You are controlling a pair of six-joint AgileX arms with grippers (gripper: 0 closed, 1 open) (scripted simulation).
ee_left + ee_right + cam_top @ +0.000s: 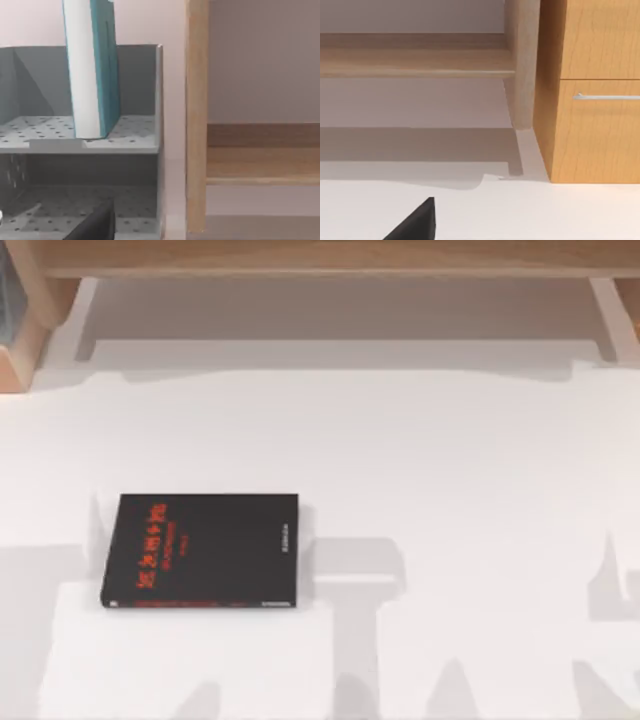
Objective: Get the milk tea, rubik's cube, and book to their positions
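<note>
The book (92,70), thick with a light-blue cover and white page edges, stands upright on the upper tier of a grey perforated rack (135,135), leaning slightly. A dark part of my left gripper (95,225) sits low in the left wrist view, in front of the rack's lower tier and apart from the book. A dark part of my right gripper (417,220) hangs over the white table, holding nothing that I can see. The milk tea and the rubik's cube are out of view.
A thin black book with red lettering (203,551) lies flat on the white table (450,540), left of centre. A wooden shelf (330,260) runs along the back. A wooden post (196,115) stands beside the rack. A wooden drawer cabinet (595,90) stands at the shelf's end.
</note>
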